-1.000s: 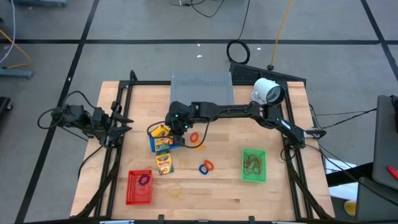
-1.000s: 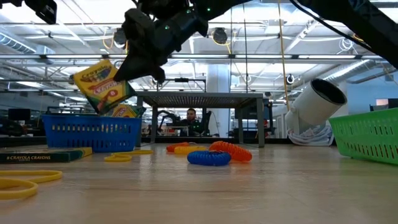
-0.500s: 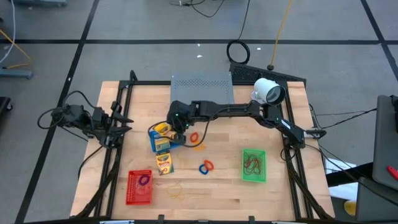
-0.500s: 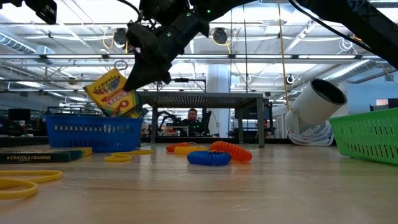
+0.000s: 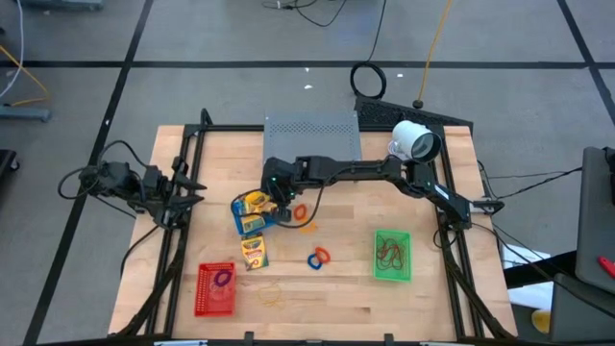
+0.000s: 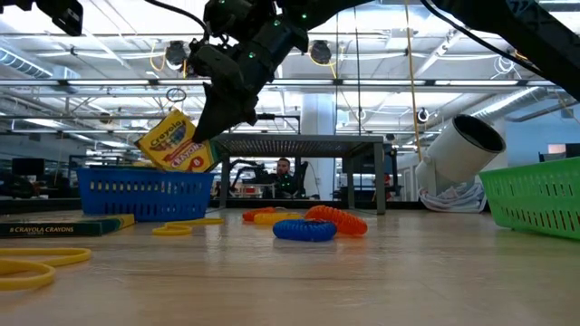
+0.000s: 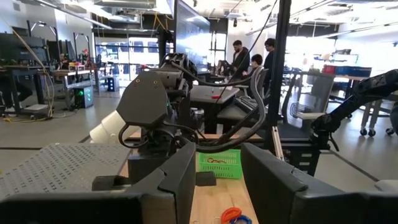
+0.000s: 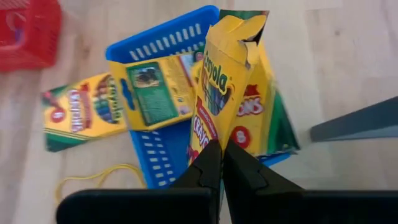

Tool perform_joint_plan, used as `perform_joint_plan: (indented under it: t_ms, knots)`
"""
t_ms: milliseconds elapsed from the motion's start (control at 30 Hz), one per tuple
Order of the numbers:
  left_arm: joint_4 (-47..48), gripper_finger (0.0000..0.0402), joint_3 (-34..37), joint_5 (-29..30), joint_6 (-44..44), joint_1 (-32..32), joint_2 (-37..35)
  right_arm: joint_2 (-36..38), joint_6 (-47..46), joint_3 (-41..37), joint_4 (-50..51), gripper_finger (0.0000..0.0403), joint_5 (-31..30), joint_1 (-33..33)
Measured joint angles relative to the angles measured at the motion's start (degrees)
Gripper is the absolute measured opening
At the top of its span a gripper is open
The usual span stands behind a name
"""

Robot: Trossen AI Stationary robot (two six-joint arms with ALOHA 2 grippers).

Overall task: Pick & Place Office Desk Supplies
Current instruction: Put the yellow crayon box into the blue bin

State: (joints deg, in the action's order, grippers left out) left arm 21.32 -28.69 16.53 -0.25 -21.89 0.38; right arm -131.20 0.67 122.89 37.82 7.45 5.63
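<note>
High view: wooden table (image 5: 346, 288) with black frame. Right arm reaches from the right side across to the table's left-centre; left arm waits over the table's left edge. Grey perforated metal stand (image 5: 312, 137) at the far edge, white round camera-like device (image 5: 414, 141) to its right.

Green basket (image 5: 392, 257) sits near-right with red rubber bands (image 5: 388, 252) inside. Red basket (image 5: 215, 289) sits near-left with a purple rubber band (image 5: 223, 280) in it. Blue basket (image 5: 252, 216) is left of centre, crayon packs already inside.

Right gripper (image 5: 280, 199) is above the blue basket, fingers clamped together on a yellow Crayola crayon pack (image 8: 216, 93). Low view: pack hangs tilted, lower end at the basket's rim. Right wrist view: pack is over the basket's interior, beside two other packs lying in it, pinched at one edge.

Another crayon pack (image 5: 254, 250) lies flat on the table just near-side of the blue basket. Blue coil band (image 5: 318, 258) and orange coil band (image 5: 301, 212) lie loose mid-table, well apart from all baskets. Thin yellow loop (image 5: 271, 295) just right of the red basket.

Left gripper (image 5: 188, 190) is over the table's left edge, fingers slightly apart, holding nothing (left wrist view).
</note>
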Motion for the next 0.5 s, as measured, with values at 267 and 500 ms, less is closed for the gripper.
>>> perform_joint_plan:
  t_ms: [267,500]
  knots:
    - [-0.02,0.0136,0.00,-0.02,-0.03,0.00,0.00,0.00,3.68,0.00,0.82,0.0000,-5.92,-0.09]
    - [-0.04,0.0136,0.00,-0.02,-0.22,0.00,0.00,0.00,6.46,0.00,1.07,0.0000,-5.40,-1.40]
